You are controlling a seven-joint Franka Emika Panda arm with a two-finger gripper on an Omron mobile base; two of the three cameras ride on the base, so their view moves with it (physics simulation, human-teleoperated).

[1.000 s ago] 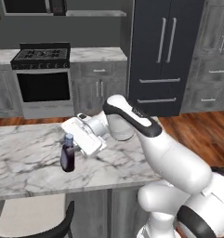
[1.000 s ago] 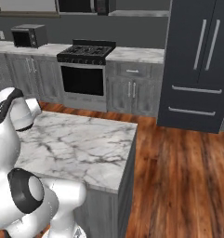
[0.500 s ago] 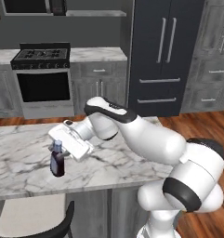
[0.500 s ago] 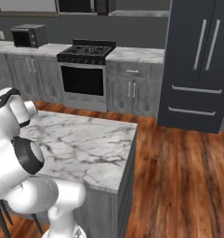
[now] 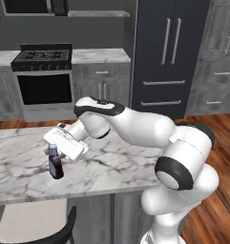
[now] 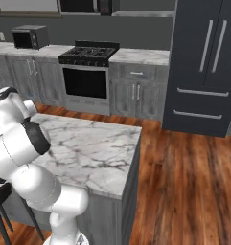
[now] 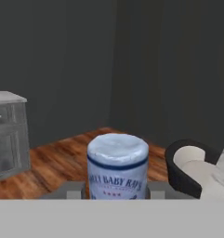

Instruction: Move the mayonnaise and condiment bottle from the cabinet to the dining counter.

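Observation:
The condiment bottle (image 5: 55, 164), dark with a blue cap, stands upright at the left part of the dining counter (image 5: 121, 167); whether its base touches the marble I cannot tell. My gripper (image 5: 53, 151) is shut on its neck from the right. The hand view has the bottle's pale cap and label (image 7: 117, 162) between my two fingertips (image 7: 156, 189). In the right base view the counter's marble top (image 6: 98, 153) runs beside my arm. The mayonnaise is out of view.
A black stool with a pale seat (image 5: 30, 226) stands at the counter's near side, seen also as the stool (image 7: 192, 167) just past the bottle. Behind are the stove (image 5: 42, 81), a dark fridge (image 5: 169, 52) and a microwave (image 6: 30, 36).
My arm has swung left and toward the counter's near edge, carrying the bottle lower over the marble. The grip on it has stayed.

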